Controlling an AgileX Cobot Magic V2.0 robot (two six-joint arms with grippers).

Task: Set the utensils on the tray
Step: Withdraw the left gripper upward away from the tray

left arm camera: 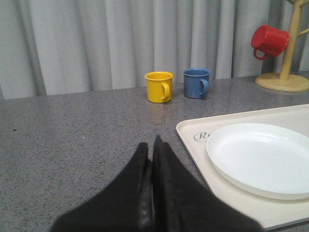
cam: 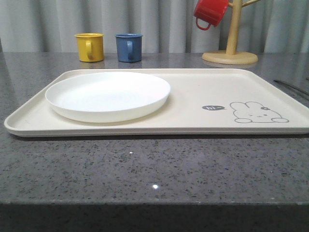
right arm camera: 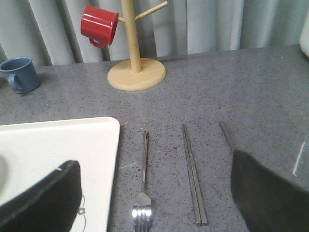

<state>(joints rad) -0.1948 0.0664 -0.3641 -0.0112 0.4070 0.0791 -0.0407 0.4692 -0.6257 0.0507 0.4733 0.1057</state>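
Right wrist view: my right end effector (right arm camera: 154, 203) spread wide above fork (right arm camera: 143, 186) and chopsticks (right arm camera: 193, 174), both flat on table (right arm camera: 270, 92) beside tray (right arm camera: 63, 145), laid parallel, likely for easy pickup. Left end effector (left arm camera: 152, 150) clenched, empty. Tray carries plate (cam: 108, 95); no cutlery on it.

Cream tray (cam: 193, 116) with a grey rabbit drawing (cam: 258, 112), white plate (cam: 108, 95), silver fork (right arm camera: 143, 193) and chopsticks (right arm camera: 193, 171), speckled grey table (cam: 145, 169) (mugs: yellow (cam: 90, 47), blue (cam: 129, 47), red (cam: 210, 12)).
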